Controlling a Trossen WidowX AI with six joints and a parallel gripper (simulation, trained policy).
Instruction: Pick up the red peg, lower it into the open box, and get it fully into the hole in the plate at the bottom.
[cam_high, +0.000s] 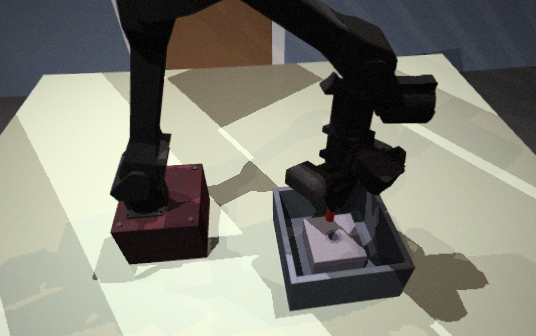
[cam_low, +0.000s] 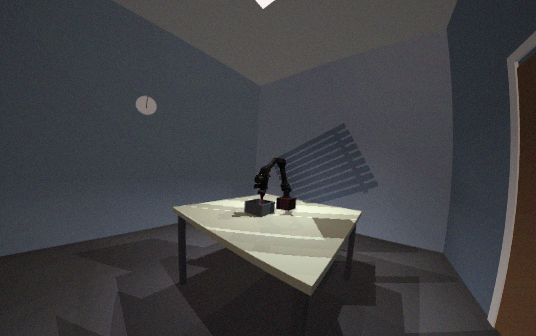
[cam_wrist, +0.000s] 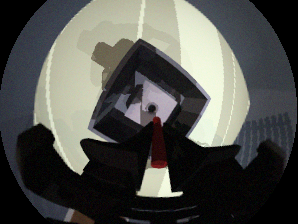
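The red peg (cam_high: 329, 215) (cam_wrist: 158, 145) is held between the fingers of my gripper (cam_high: 332, 204) (cam_wrist: 158, 124), which is shut on it. The peg points down, with its lower end showing below the fingertips. The open grey box (cam_high: 345, 289) (cam_low: 255, 208) stands under the gripper. In it lies a pale plate (cam_high: 340, 257) (cam_wrist: 167, 102) with a round dark hole (cam_high: 333, 236) (cam_wrist: 152, 108). The peg's lower end shows just behind the hole in the top view and is apart from it. Its height above the plate is hard to tell.
The arm's dark red base block (cam_high: 165, 245) (cam_low: 286, 203) stands to the left of the box in the top view. The box walls (cam_high: 282, 240) rise around the plate. Shadows of the arm fall on the table (cam_high: 240, 300) to the right of the box.
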